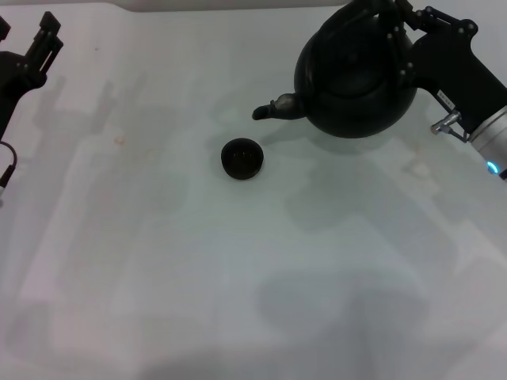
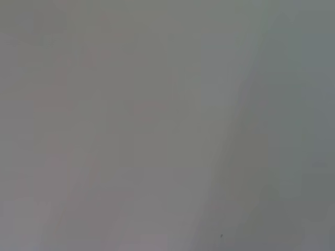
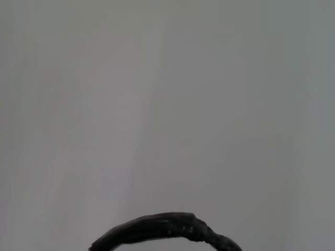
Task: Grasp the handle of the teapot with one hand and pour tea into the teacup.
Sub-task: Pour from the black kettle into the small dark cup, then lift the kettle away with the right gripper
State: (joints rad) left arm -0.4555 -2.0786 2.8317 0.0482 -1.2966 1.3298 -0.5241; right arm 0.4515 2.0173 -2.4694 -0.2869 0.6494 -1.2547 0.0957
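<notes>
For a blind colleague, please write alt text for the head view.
The right hand grips the handle of the black teapot, its spout aimed toward the small black teacup on the pale table. The left hand waits at the far left.

Head view: even, soft, cool-white light over pale table [image 1: 158,261]. Several faint overlapping shadows on table surface, broad and blurry-edged, pointing to more than one overhead source. Darker soft patch low in view, near centre. Teapot [image 1: 356,79] and teacup [image 1: 242,158] near-solid black, surface detail lost; small pale glints inside cup. Tiny blue light at right edge. Left wrist view: flat grey, dim, no detail, faint tonal bands only. Right wrist view: same grey haze; handle [image 3: 162,230] dark arc, fairly sharp.
</notes>
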